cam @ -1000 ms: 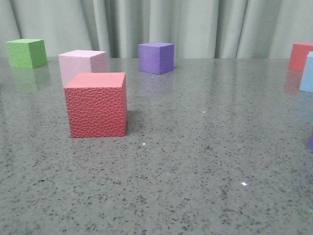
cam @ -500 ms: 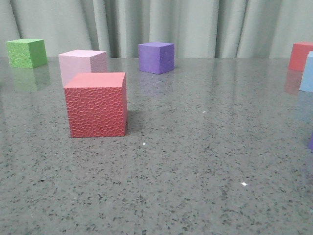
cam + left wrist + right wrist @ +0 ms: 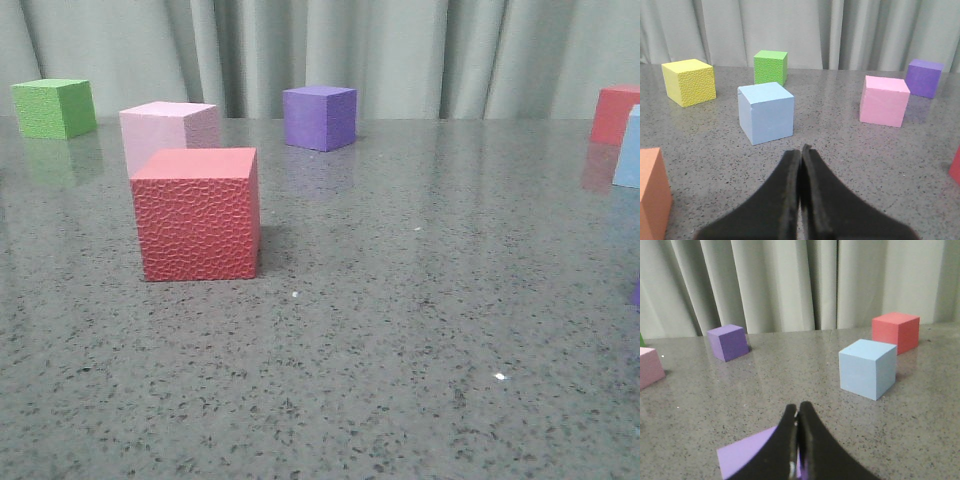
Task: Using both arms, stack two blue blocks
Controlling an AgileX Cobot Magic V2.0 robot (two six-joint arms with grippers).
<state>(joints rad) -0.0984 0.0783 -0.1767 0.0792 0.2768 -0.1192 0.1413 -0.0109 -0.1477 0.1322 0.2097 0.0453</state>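
On the speckled bench [image 3: 850, 160], each blue block sits ahead of a wrist: one [image 3: 766, 112] before the left gripper [image 3: 801, 150], one [image 3: 867, 368] before the right gripper [image 3: 797, 415]. Both jaws are pressed closed, empty; open them wide before approaching squarely.

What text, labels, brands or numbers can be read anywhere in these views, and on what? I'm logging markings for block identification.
None. No view shows any readable word, number, label or sign.
The cubes, including the blue block and the other blue block, have plain faces.
The table, curtain, left gripper and right gripper also carry no markings.
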